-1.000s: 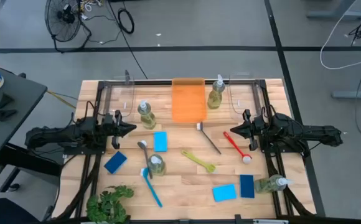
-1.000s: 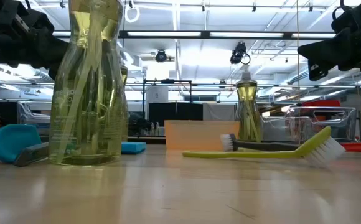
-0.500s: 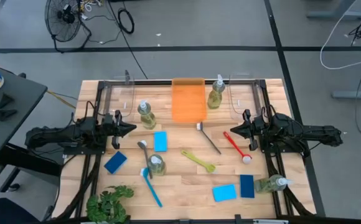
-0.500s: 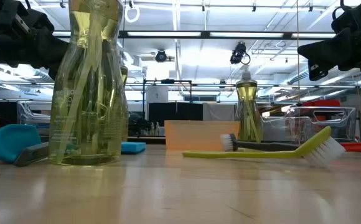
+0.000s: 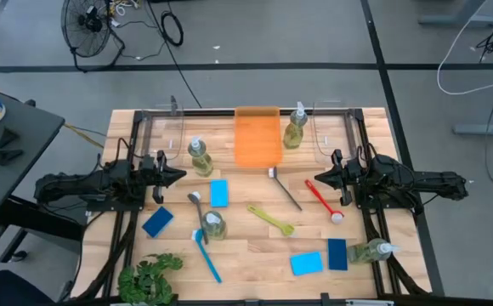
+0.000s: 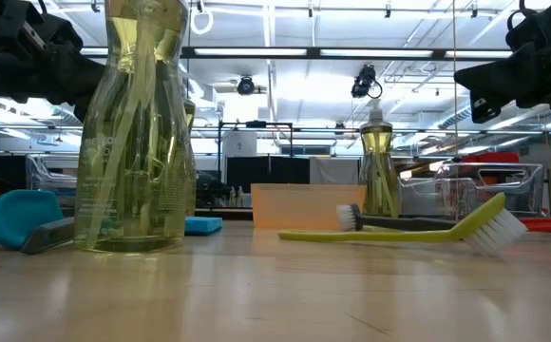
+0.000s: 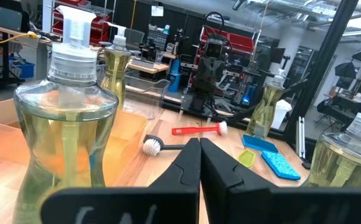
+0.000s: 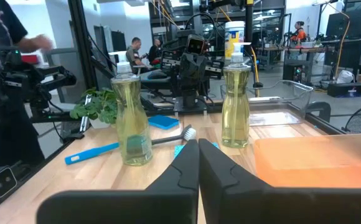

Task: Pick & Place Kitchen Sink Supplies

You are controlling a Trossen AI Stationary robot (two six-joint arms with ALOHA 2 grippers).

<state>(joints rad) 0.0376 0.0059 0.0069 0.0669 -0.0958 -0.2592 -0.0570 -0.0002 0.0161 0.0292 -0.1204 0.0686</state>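
Note:
Both arms wait level above the table's side edges, my left gripper (image 5: 177, 175) and my right gripper (image 5: 316, 180) shut, with nothing between their fingers (image 7: 199, 149) (image 8: 198, 149). Pump bottles of yellow-green liquid stand at the far left (image 5: 200, 156), far right (image 5: 295, 127) and near the middle (image 5: 213, 225); another (image 5: 372, 251) stands at the near right. Light-blue sponges (image 5: 219, 192) (image 5: 307, 263) and dark-blue sponges (image 5: 157, 221) (image 5: 337, 253) lie flat. A blue brush (image 5: 204, 253), a red brush (image 5: 321, 200), a yellow-green brush (image 5: 271, 218) and a black brush (image 5: 285, 188) lie on the wood.
An orange tray (image 5: 257, 136) lies at the far middle, between clear bins (image 5: 166, 127) (image 5: 331, 127). A green leafy plant (image 5: 149, 276) sits at the near left corner. People show in the room beyond the table in the right wrist view.

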